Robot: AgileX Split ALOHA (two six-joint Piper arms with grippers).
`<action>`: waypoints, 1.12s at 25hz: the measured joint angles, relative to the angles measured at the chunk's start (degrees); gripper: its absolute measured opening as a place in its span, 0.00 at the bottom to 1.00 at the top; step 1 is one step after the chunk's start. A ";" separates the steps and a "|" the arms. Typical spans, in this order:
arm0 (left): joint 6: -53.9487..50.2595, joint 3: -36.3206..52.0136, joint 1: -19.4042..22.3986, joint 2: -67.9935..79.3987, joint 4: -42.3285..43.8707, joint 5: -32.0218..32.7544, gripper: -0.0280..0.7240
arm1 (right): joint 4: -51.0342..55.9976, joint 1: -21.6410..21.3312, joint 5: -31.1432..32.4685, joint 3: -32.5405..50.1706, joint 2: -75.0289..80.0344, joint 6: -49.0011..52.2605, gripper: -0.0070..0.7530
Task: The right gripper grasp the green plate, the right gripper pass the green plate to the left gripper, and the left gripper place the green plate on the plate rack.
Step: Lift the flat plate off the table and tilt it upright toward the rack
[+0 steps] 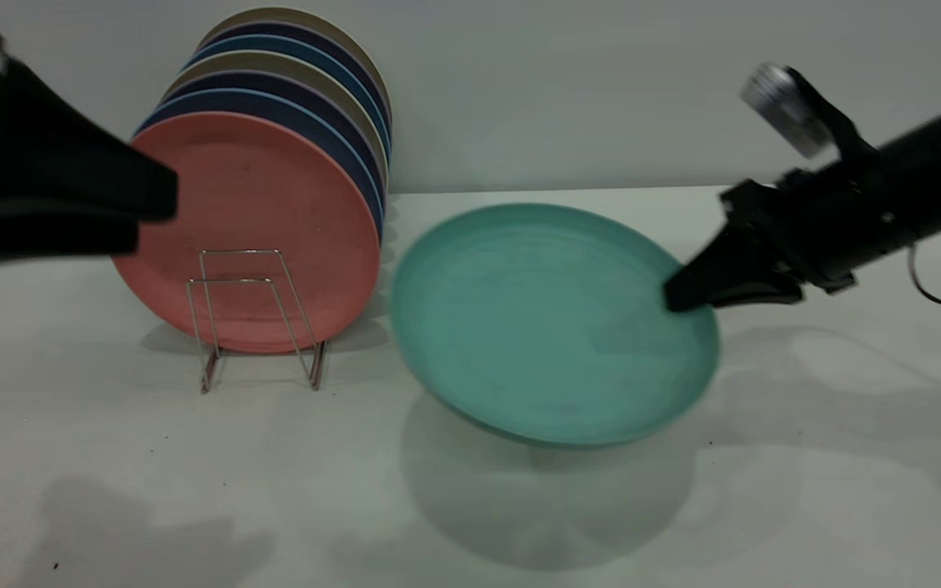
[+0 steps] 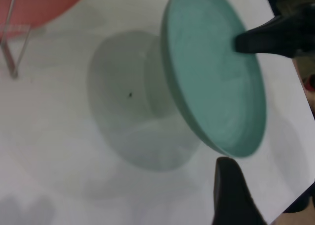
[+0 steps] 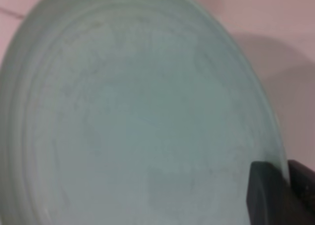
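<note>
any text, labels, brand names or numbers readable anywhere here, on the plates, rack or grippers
None: no view shows any readable text.
The green plate shows only faint concentric rings, no print.
The salmon-pink plate and the plate rack carry no markings.
The right gripper, gripping the green plate's rim, and the left gripper are plain black, with no label visible.

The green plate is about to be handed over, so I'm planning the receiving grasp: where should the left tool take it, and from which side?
Probably the free rim of the green plate, opposite where the right tool pinches it. The plate hangs tilted above the table, so its left edge is clear. The left tool, waiting by the plate rack, could come from the left.
</note>
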 joint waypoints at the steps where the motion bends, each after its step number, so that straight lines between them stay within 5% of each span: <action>1: 0.18 -0.04 0.00 1.49 -0.88 -0.06 0.59 | 0.39 0.67 0.10 0.00 -0.42 -0.02 0.03; 16: 7.73 -0.20 0.00 12.73 -14.84 0.45 0.59 | 4.96 6.59 6.33 0.00 -1.07 -0.14 0.03; 28: 8.46 -0.20 0.00 13.27 -15.48 2.81 0.59 | 5.51 8.96 3.73 0.00 -1.33 -1.16 0.03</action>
